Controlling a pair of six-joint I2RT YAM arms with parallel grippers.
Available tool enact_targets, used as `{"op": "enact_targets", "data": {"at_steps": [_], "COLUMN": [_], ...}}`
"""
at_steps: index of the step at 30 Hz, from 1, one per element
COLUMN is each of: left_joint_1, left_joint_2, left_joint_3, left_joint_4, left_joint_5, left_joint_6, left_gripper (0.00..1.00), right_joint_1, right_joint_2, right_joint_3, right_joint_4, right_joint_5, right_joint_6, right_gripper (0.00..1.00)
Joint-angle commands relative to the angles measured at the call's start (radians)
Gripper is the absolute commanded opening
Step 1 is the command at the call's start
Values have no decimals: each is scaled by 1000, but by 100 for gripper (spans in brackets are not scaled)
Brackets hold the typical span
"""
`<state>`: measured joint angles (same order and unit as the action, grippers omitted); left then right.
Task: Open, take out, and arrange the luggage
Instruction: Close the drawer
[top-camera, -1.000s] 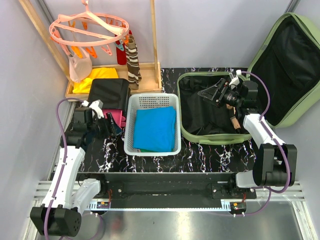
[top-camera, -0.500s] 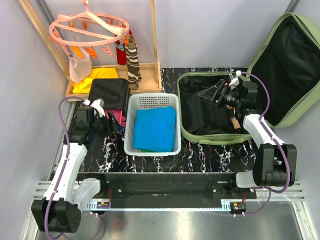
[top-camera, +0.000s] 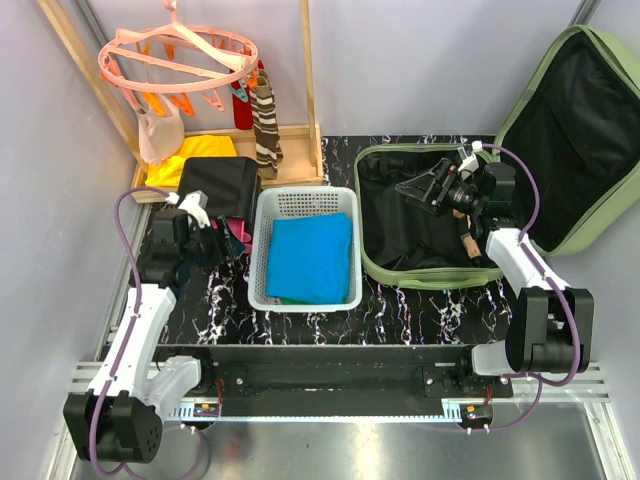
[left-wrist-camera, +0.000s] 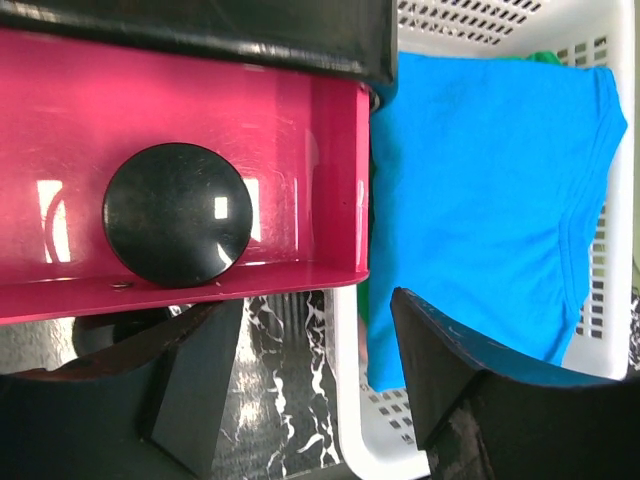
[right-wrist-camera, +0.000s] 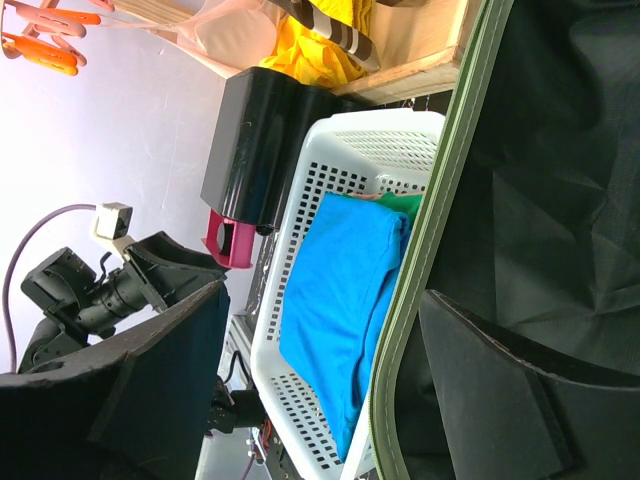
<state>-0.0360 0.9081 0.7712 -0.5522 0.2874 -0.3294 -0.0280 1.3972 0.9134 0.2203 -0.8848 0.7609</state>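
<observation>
The light-green luggage (top-camera: 372, 262) lies open at the right of the table, its black lining showing. Its lid (top-camera: 612, 205) leans up at the far right. My right gripper (top-camera: 418, 190) hangs open and empty over the lining. In the right wrist view (right-wrist-camera: 320, 395) its jaws span the green rim (right-wrist-camera: 437, 255), with nothing between them. My left gripper (top-camera: 225, 243) is open and empty at the table's left. In the left wrist view (left-wrist-camera: 315, 385) it sits just in front of a pink panel (left-wrist-camera: 290, 150) bearing a black round disc (left-wrist-camera: 178, 213).
A white perforated basket (top-camera: 262, 260) holds a folded blue cloth (top-camera: 310, 255) between the two arms. A black boxy case (top-camera: 218, 185) stands behind the left gripper. A wooden rack (top-camera: 300, 160) with a pink hanger ring (top-camera: 180, 55), yellow cloth and striped cloth is at the back left.
My left gripper has moved a little back, closer to the black case and its pink panel. The right arm and the luggage have not moved.
</observation>
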Motion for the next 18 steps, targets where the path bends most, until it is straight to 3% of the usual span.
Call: {"op": "enact_targets", "data": {"at_steps": [1,18], "left_joint_1": [5,5], "left_joint_2": [37,106], "left_joint_3": [8,37], "left_joint_4": [120,205], "left_joint_5": [-22,-73], "left_joint_6": [27,21], "left_gripper": [67,68], "right_joint_1": [3,3], "right_joint_2": [-23,-15], "right_joint_3": [4,1], "right_joint_4": [48,21], "right_joint_5": [-25,-9], "right_joint_6": [2,-29], "right_gripper": [86,86]}}
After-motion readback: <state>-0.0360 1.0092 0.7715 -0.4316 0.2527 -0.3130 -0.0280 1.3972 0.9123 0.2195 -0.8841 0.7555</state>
